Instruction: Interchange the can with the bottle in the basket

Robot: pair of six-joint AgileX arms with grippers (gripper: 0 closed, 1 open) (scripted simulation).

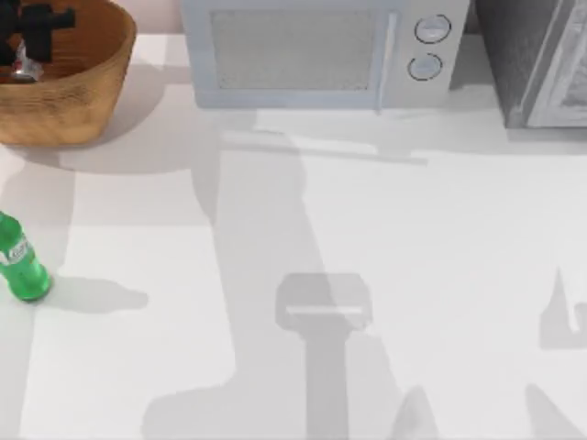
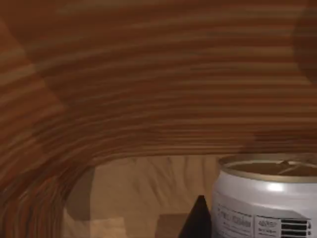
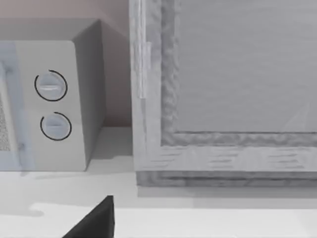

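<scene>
- One round tan wicker basket sits at the table's far left corner.
- One white can with a gold top stands inside it, beside the left gripper; can't tell its finger state.
- One green plastic bottle stands on the table's left edge, well apart from the basket.
- One white microwave stands at the back.
- Right gripper: a dark finger edge visible, state can't be told.

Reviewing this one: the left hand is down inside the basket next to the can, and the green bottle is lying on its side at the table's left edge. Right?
Not quite. The bottle stands upright, as the top view shows. The rest holds: the left hand is inside the basket beside the can.
</scene>
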